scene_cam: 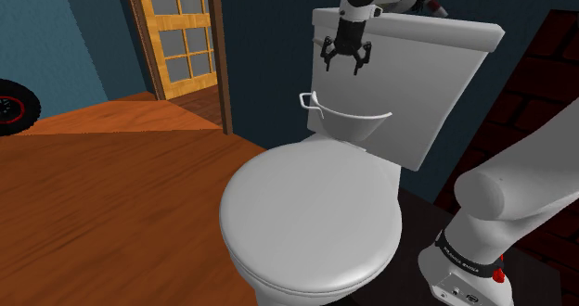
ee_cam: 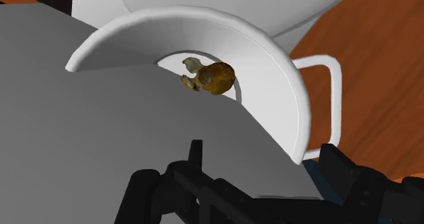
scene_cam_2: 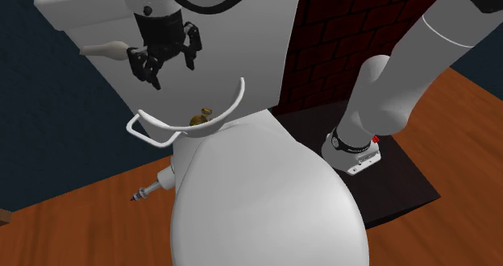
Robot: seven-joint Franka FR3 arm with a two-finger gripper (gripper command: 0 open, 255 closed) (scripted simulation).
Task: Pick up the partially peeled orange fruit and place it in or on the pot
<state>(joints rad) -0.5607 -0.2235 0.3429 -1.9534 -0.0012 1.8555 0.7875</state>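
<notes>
A home bathroom: a white toilet (scene_cam: 269,281) with its lid (scene_cam: 311,216) closed and a tank (scene_cam: 418,91) behind stands on a wooden floor (scene_cam: 102,211). Around it are dark blue walls (scene_cam: 269,63), a red brick wall (scene_cam: 547,72) and a wood-framed glazed door (scene_cam: 181,35).

2 exterior views close, facing toilet (scene_cam: 311,211)

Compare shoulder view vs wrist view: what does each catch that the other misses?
Shoulder view's extras: the closed toilet lid, the paned door, and a tire at its left edge. Wrist view's extra: the brownish-orange fruit lying inside the pot, clear of the fingers. Shared: the white pot sunk partly into the toilet tank, the open gripper above it, and the wooden floor.
</notes>
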